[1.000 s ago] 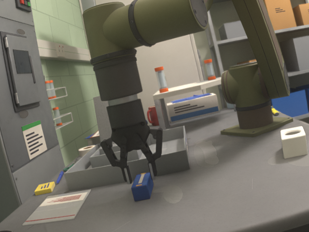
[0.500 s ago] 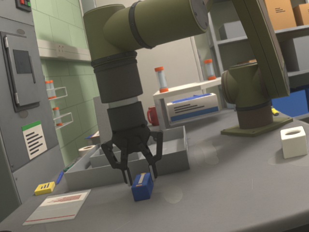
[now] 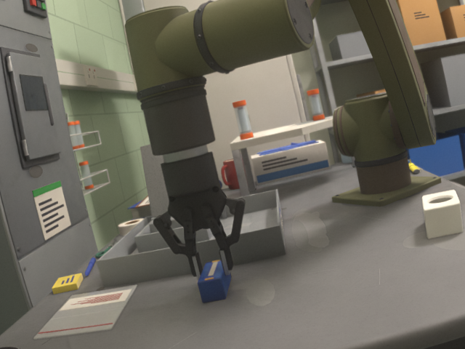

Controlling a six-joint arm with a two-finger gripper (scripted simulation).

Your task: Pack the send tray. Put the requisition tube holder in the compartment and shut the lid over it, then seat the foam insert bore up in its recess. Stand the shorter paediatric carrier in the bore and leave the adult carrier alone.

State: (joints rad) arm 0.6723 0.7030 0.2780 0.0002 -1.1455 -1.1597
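Observation:
The blue requisition tube holder (image 3: 214,283) sits on the bench just in front of the grey send tray (image 3: 195,236), apart from it. My gripper (image 3: 209,266) is down over the holder and has closed onto its top. The tray's lid stands raised at its far left side. The white foam insert (image 3: 442,213) stands bore up on the bench far to the right. Two orange-capped carriers stand on the white riser behind, one (image 3: 242,119) nearer and one (image 3: 314,104) farther back. I cannot tell which is the shorter.
The arm's base (image 3: 383,180) stands on the bench behind right. A printed sheet (image 3: 88,310) and a yellow block (image 3: 67,282) lie at the left front. A labelled box (image 3: 289,159), a red mug (image 3: 230,173) and a tape roll (image 3: 129,226) sit behind the tray.

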